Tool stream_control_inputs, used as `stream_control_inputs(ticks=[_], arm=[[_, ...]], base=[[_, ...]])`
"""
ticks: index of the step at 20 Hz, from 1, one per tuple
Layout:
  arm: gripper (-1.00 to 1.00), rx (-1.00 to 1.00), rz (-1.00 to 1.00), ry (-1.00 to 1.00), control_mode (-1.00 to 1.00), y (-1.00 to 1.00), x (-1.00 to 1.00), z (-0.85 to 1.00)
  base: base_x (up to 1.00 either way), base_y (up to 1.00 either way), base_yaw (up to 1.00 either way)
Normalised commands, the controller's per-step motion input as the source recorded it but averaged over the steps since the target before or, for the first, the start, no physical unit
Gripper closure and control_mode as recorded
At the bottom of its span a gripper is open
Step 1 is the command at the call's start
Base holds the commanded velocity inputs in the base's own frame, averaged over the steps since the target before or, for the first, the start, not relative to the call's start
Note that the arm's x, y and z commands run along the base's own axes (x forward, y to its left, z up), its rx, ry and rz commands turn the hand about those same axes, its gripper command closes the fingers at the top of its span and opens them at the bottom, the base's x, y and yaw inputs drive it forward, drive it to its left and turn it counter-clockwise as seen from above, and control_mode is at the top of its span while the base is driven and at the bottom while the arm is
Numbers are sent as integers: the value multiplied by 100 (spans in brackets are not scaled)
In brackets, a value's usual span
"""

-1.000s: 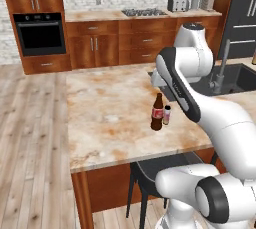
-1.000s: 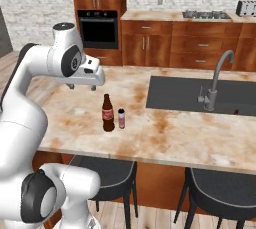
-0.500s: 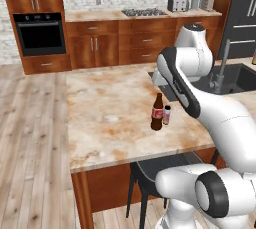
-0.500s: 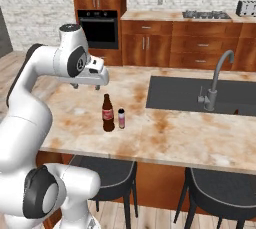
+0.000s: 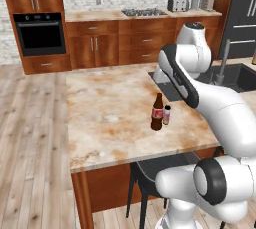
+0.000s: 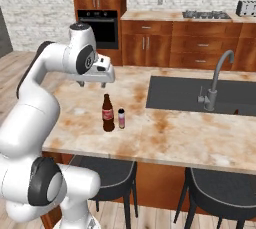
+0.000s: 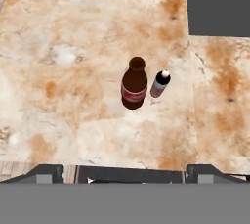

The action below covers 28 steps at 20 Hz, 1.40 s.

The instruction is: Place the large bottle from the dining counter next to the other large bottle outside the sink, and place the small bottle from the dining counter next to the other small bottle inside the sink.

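Wide open and holding nothing, the end effector (image 6: 95, 78) hangs above the marbled beige-orange stone worktop (image 7: 73, 47), looking down on the tall dark-brown red-labelled glass bottle (image 7: 134, 84), the tiny pale-pink dark-capped bottle (image 7: 160, 83) just at its 3 o'clock, probably lining up a first grasp.

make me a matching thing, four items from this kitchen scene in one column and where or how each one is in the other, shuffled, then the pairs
Items:
1. large bottle
2. small bottle
3. claw
4. faucet

Places or states:
A. rises at the sink's near edge
B. open, above the dining counter, holding nothing
C. brown with a red label, upright on the counter
D. pale pink with a dark cap, standing beside the taller bottle on its sink side

Pairs: 1-C, 2-D, 3-B, 4-A
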Motion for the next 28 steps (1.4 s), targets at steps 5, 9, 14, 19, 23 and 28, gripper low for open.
stream_control_inputs(ticks=[5, 9, 14, 19, 23, 28], arm=[[-100, -2, 0, 0, -100, 0, 49, 0], [-100, -4, 0, 1, -100, 0, 29, -5], [-100, -1, -5, 0, -100, 0, 12, -26], [-100, 2, -6, 2, -100, -2, 4, -12], [-100, 2, -5, 9, -100, 0, 7, -11], [-100, 0, -1, 12, -100, 0, 25, -2]], base=[[0, 0, 0], [0, 0, 0], [0, 0, 0], [0, 0, 0], [0, 0, 0], [0, 0, 0]])
